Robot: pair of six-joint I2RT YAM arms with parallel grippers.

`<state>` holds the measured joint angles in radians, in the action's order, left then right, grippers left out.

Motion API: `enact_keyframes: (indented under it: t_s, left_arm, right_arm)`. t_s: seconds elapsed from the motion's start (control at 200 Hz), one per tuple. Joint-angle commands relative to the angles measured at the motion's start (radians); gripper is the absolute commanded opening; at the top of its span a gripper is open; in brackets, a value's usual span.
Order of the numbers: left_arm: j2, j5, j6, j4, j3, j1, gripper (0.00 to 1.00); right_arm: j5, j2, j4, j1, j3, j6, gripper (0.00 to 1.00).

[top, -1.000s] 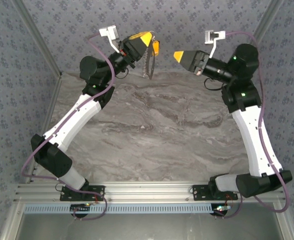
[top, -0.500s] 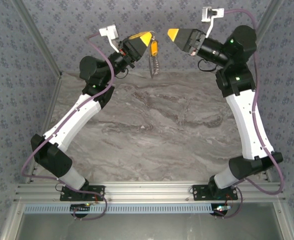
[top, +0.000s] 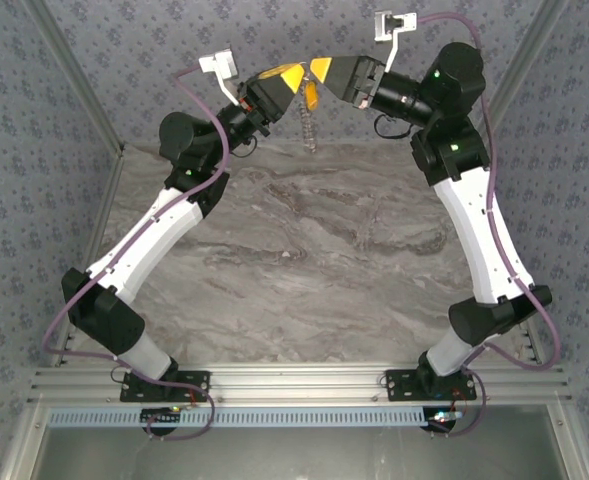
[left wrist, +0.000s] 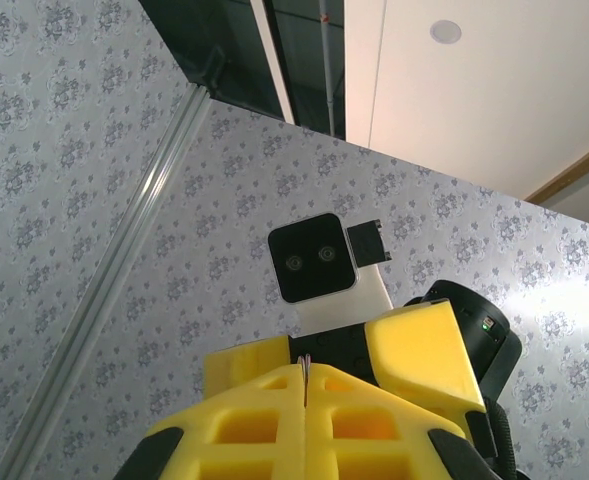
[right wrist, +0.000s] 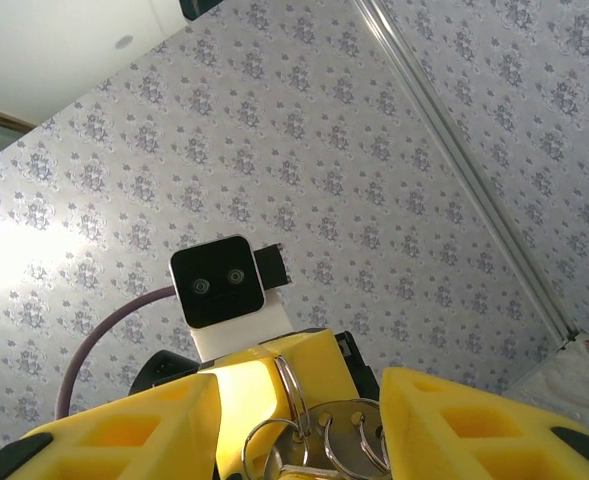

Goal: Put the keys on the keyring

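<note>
High at the back of the top view, my left gripper (top: 292, 78) is shut on the keyring (top: 307, 112). An orange-headed key (top: 311, 97) and a short chain hang below it. In the left wrist view the ring's thin metal edge (left wrist: 305, 371) shows pinched between the shut yellow fingers (left wrist: 259, 420). My right gripper (top: 322, 70) stands tip to tip with the left one. In the right wrist view the right gripper (right wrist: 299, 385) is open, its fingers (right wrist: 124, 430) either side of the keyring (right wrist: 292, 392) and a round silver metal piece (right wrist: 359, 432) hanging on smaller rings.
The grey marble table (top: 304, 260) lies far below both grippers. Patterned walls (top: 374, 30) close in at the back and sides, and a metal rail (top: 304, 385) carries the arm bases at the near edge. Each wrist camera faces the other (left wrist: 319, 258).
My right arm has swung left and upward until its fingers reach the left gripper's tips. The left arm has held still with the keyring, whose chain has swayed slightly.
</note>
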<state>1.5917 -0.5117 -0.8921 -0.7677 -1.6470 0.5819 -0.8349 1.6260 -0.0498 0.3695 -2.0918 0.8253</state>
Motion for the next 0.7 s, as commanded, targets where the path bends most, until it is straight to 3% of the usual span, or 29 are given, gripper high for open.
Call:
enact_keyframes:
  t_s: [0.0, 0.555, 0.694]
  left_arm:
    - [-0.021, -0.014, 0.000, -0.056, -0.022, -0.002, 0.00]
    - [0.006, -0.019, -0.007, -0.045, -0.045, 0.004, 0.00]
    - [0.010, -0.021, -0.003, -0.035, -0.050, 0.009, 0.00]
  right_arm:
    - [-0.021, 0.012, 0.005, 0.008, -0.034, -0.011, 0.46]
    - [-0.052, 0.033, 0.017, 0.009, -0.047, 0.002, 0.26]
    - [-0.065, 0.034, 0.024, 0.008, -0.049, 0.007, 0.13]
